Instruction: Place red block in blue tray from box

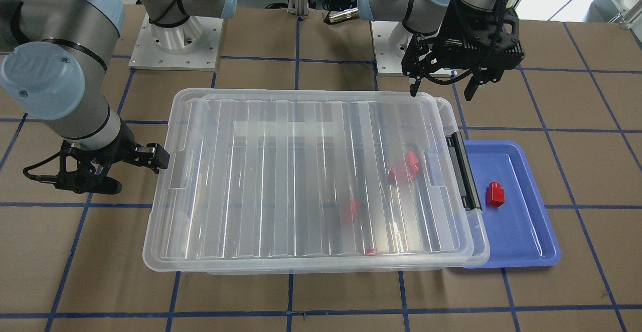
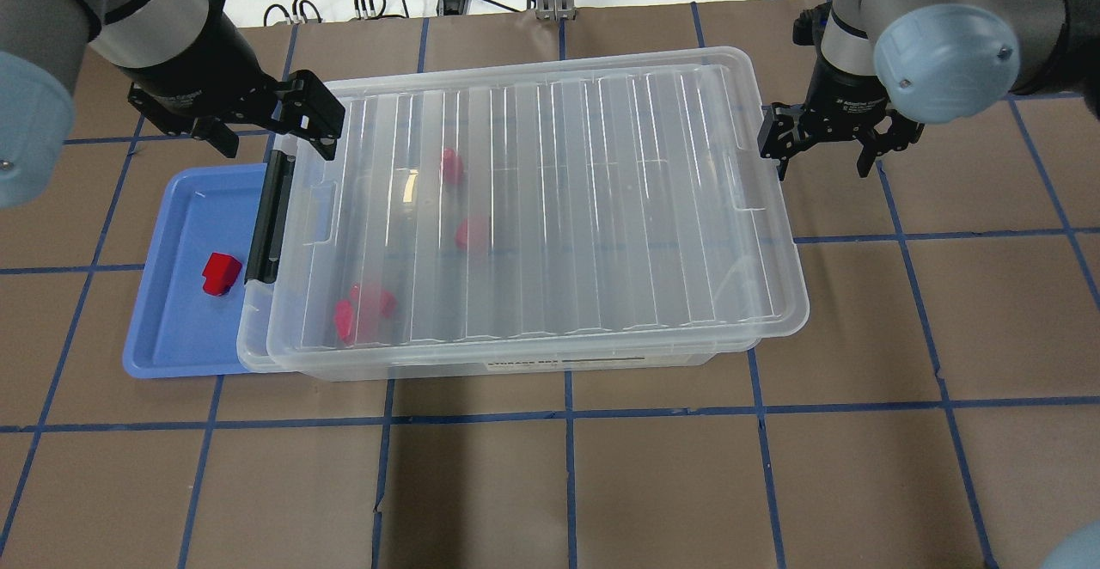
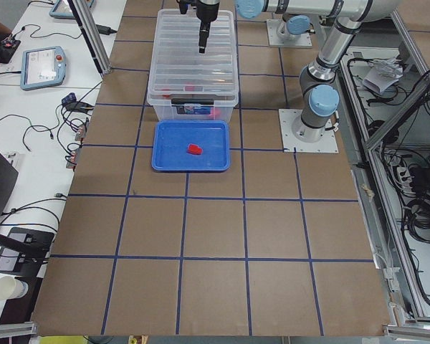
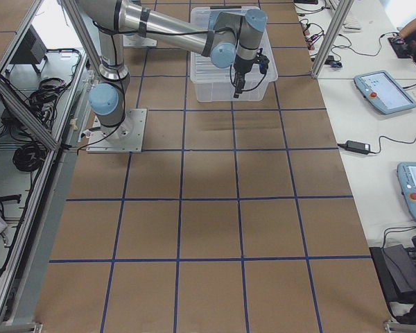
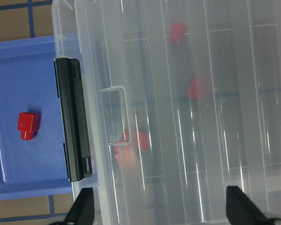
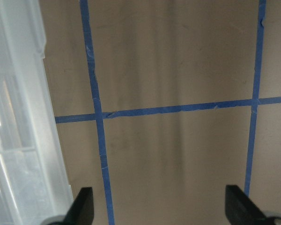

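On the paper-covered table (image 2: 567, 483), the red block (image 2: 221, 274) lies in the blue tray (image 2: 172, 345) just beside the closed box (image 2: 550, 361), so we would lift the left end effector (image 1: 442, 90) and right end effector (image 2: 821, 165), both open and empty, straight up.
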